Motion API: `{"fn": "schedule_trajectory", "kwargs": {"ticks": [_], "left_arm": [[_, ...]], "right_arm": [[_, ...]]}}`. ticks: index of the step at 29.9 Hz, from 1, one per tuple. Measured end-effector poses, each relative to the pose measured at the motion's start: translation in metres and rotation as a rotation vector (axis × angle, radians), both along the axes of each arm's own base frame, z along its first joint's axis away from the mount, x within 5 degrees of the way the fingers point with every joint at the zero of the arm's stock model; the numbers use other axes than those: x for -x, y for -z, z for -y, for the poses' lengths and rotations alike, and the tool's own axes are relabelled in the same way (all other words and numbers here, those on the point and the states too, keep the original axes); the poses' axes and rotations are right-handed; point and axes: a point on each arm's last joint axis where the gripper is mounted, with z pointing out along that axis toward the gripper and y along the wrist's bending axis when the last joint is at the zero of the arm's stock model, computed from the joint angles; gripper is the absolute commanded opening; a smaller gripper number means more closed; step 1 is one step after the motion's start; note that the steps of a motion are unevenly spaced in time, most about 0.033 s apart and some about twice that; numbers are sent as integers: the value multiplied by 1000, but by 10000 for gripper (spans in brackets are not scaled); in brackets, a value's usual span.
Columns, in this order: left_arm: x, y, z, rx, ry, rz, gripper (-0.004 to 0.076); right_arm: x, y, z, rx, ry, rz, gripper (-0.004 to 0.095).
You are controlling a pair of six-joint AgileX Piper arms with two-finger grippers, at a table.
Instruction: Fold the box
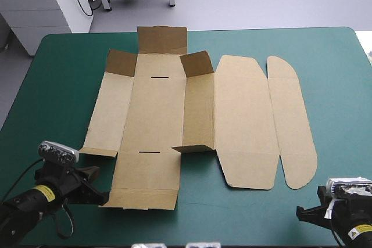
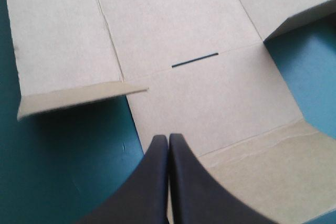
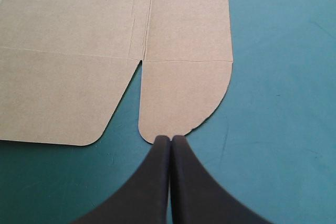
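On the teal-green desk (image 1: 52,85) the brown box (image 1: 157,114) lies near the middle, opened out as one big sheet. Most of it lies flat, but some small flaps stick up a little at the far end and the near end. The long lid flap (image 1: 293,126) with round ends lies flat on the right side.

The left hand (image 2: 168,138) is squeezed shut with nothing in it. Its tip sits over the near end panel (image 2: 220,103) of the box, not far from the thin slot (image 2: 194,60). The right hand (image 3: 170,138) is shut tight too and holds nothing. Its tip is in the air, a little short of the round near end of the lid flap. It does not touch.

I think the board is light and stiff. It should bend easily only along the pressed lines, and it may slide on the desk if it is pushed from the side. A good place to take hold looks like an edge that stands up, such as the small near flap (image 2: 79,98) beside the left hand — there is room to get under it. The flat parts look hard to pinch, so a hand would need to open and slip under an edge first. No walls are folded up yet.
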Motion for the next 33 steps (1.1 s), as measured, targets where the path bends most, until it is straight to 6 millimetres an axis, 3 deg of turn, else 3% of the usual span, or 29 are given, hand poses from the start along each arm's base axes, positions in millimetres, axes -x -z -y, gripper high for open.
{"fn": "schedule_trajectory", "kwargs": {"ticks": [7,13,17,22,25,29,33], "left_arm": [[-43,-27,14,-18,2,-54,-8],[-95,-28,30,-45,-10,-116,-8],[-133,-30,28,-36,-71,-153,-8],[-183,-29,1,33,-142,-205,-8],[-203,-27,-19,125,-157,-240,-8],[-221,-14,-49,218,-225,-289,-8],[-226,4,-83,244,-282,-363,-8]], "right_arm": [[0,0,0,0,0,0,-20],[0,0,0,0,0,0,-20],[0,0,0,0,0,0,-20],[0,0,0,0,0,-1,-20],[0,0,0,0,0,-1,-20],[0,0,0,0,0,-1,-20],[0,0,0,0,0,-1,-20]]}}
